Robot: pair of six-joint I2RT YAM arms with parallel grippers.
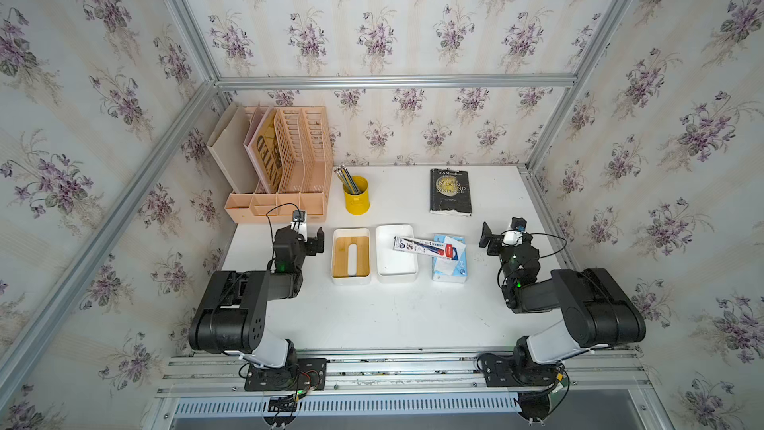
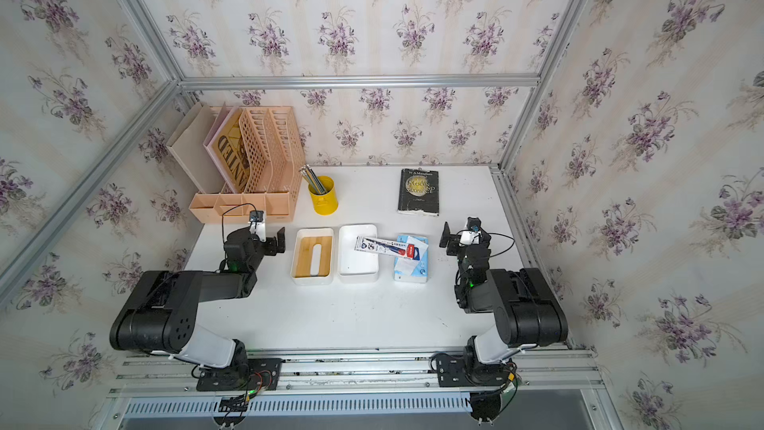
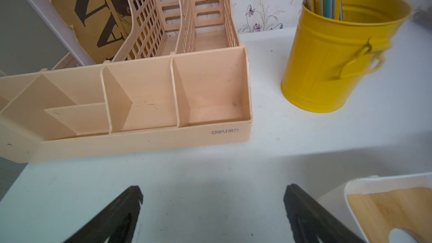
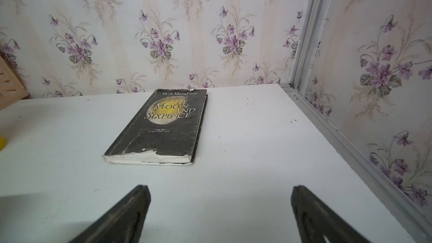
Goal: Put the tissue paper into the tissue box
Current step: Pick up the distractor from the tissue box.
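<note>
1. Fingers (image 3: 134, 202) of your left gripper (image 3: 212, 197) are spread wide over bare worktop (image 3: 210, 171) and hold nothing. That gripper hangs just left of the lid (image 1: 340, 256) and faces the peach file organizer (image 1: 285, 184) in the back left corner.
2. Your right gripper (image 4: 219, 192) is the same, with its fingers (image 4: 138, 202) fully apart and empty. It faces the book (image 4: 161, 125) near the back edge.
3. Tissue paper (image 1: 450, 270) lies flat on the worktop, right of the middle. It is just beside the tissue box (image 1: 397, 279), on the side toward the right edge, and is not in the box yet.
4. Tissue box is open. Its lid is off and lies with the bamboo face showing, close on the left-edge side.
5. Snag: a slim printed carton (image 1: 421, 245) lies aslant. One end rests on the tissue paper and the other reaches over the tissue box rim.
6. Step in hand, by my reading, is the very start: neither gripper has approached or grasped anything.
7. Next move, as I judge it:
   - Your right gripper is the nearer one to the tissue paper.
   - Clear the carton first, or it will likely ride up with the pack or tip into the tub.
   - Then take the pack across its narrow width.
   - It looks soft and will probably sag, and the tub is only slightly larger, so square it up before lowering.
</note>
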